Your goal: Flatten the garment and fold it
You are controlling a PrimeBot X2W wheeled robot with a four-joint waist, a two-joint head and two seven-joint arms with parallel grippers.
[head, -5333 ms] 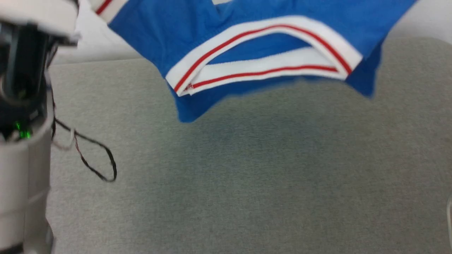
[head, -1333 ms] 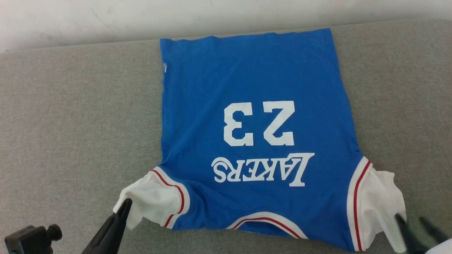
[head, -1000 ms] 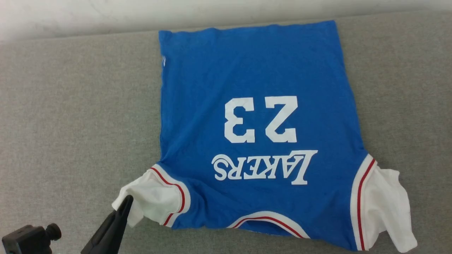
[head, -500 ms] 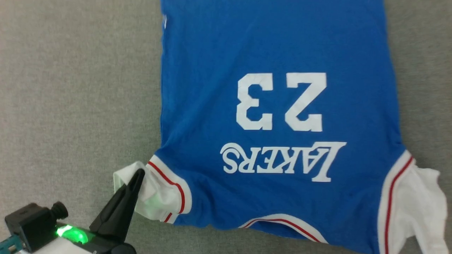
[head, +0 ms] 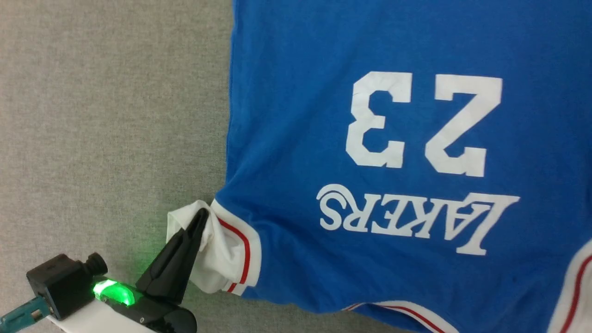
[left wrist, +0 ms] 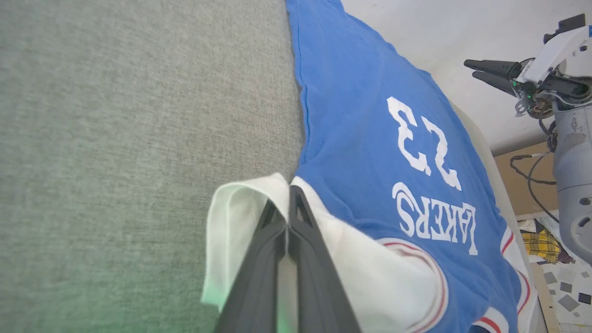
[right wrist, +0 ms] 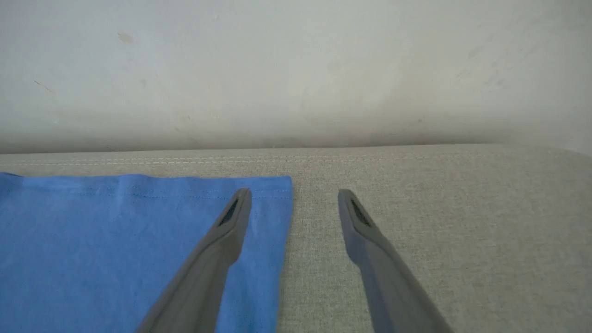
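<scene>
Blue LAKERS 23 T-shirt (head: 370, 138) lies flat and print-up on grey woven upholstery (head: 115, 115), hem near a pale scuffed wall (right wrist: 296, 69). Left gripper (head: 201, 215) is clamped on its white sleeve (head: 222, 249). Right gripper (right wrist: 294, 193) is spread wide and empty above the far hem corner.

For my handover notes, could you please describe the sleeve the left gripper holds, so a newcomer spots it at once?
A blue garment lies on the grey fabric surface. At its near left corner sits a bunched white sleeve with a red-striped seam. It alone is pinched by the shut left gripper.
</scene>
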